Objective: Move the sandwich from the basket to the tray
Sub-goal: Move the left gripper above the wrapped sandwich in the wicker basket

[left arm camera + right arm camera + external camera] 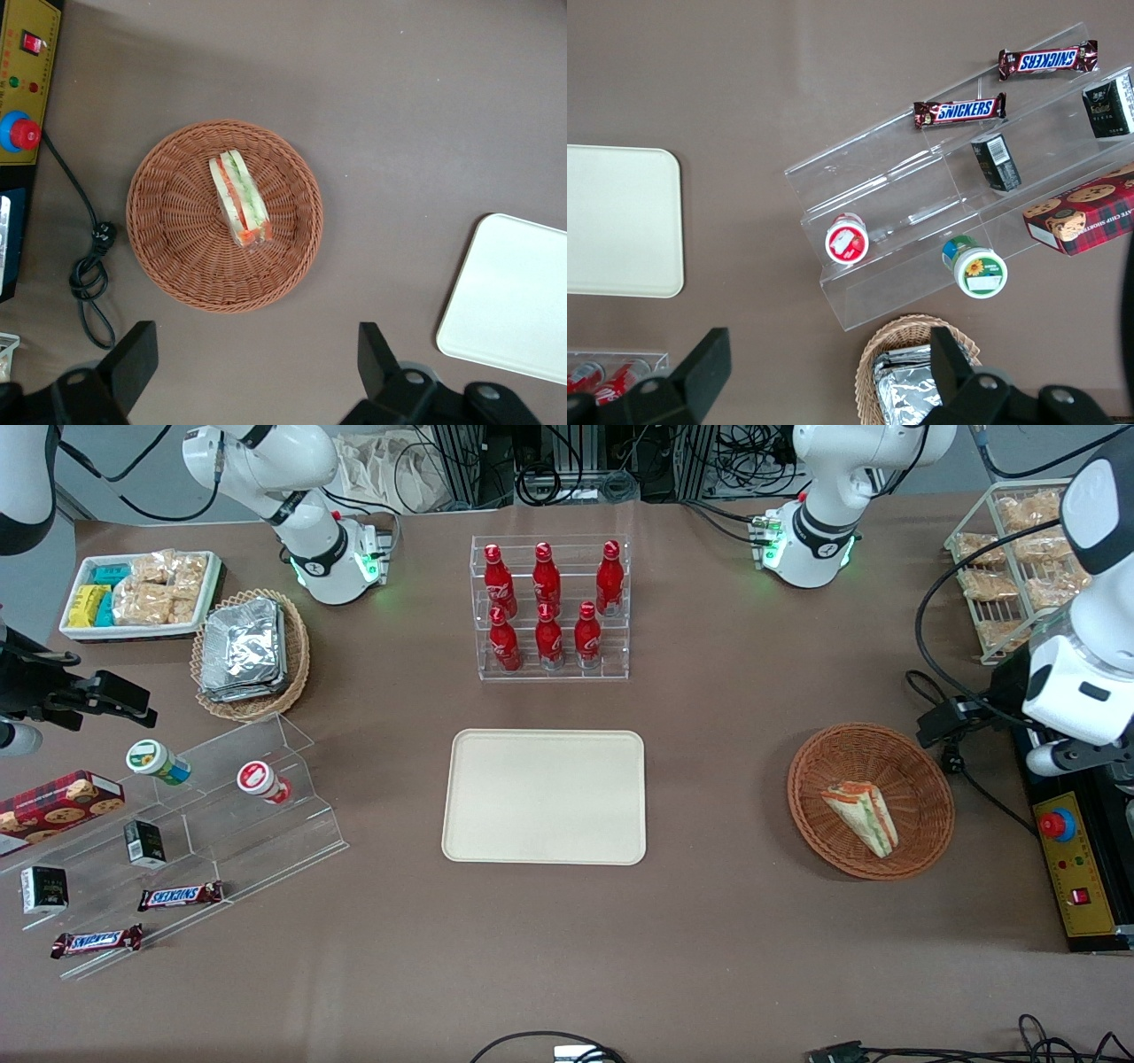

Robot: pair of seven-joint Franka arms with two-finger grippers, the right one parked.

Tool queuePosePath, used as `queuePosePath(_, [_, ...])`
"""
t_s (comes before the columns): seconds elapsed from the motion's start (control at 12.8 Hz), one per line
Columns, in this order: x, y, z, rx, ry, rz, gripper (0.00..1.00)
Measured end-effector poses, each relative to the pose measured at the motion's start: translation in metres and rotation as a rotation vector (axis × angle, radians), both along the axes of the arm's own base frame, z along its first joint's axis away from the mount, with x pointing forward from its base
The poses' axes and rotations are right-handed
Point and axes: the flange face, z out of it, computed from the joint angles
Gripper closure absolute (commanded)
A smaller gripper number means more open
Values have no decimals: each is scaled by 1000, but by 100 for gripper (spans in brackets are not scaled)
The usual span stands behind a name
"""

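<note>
- A robotics lab set up like a small shop.
- Robot arm bases (811, 540) are bolted to the brown table (709, 691).
- An emergency-stop box (1070, 864) and loose cables (567, 469) sit beside stocked display racks (549, 607).

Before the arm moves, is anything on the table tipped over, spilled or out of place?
Nothing stands out. The sandwich lies in the basket, the tray is bare and flat, and the red bottles stand upright in their rack. The gripper hovers open beside the basket.
</note>
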Motion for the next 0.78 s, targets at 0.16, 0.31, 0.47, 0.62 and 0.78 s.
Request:
queuePosePath(0.16, [-1,2,0,1,9,2,0])
queuePosePath(0.31, [-3,5,-3,5,34,8,0])
queuePosePath(0.47, [0,17,-16,10,61,31,0])
queuePosePath(0.62, [7,22,-43,15,85,79,0])
queuePosePath(0.78, [13,22,-76,21,80,189,0])
